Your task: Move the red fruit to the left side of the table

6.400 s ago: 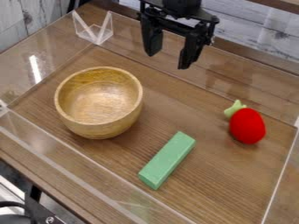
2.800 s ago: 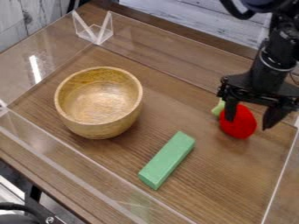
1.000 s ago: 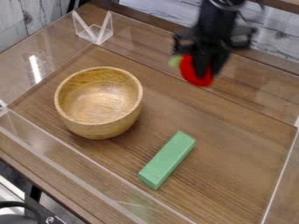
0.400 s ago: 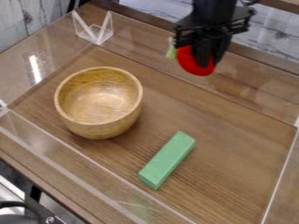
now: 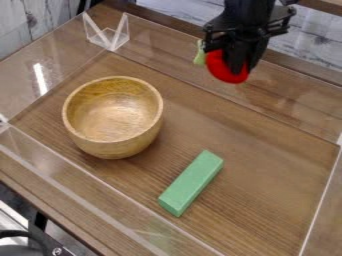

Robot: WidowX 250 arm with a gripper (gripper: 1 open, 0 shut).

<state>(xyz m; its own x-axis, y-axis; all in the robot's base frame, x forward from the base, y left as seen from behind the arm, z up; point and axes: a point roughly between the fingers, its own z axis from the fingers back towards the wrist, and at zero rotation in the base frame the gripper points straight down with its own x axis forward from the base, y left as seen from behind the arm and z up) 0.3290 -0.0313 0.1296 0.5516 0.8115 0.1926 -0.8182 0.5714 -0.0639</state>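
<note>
Camera view: nearest, low clear acrylic walls point(image 5: 27, 170) edge the brown wood-grain bench point(image 5: 254, 150), whose right half lies open below the hand. One green rectangular block point(image 5: 191, 183) lies flat, below and left of the hand. One round, smooth wooden bowl point(image 5: 114, 116) sits further left, well apart from it. Farthest, the black hand point(image 5: 233, 60) points down, clamped on one matte red fruit point(image 5: 231, 64), held above the bench's far side.
</note>
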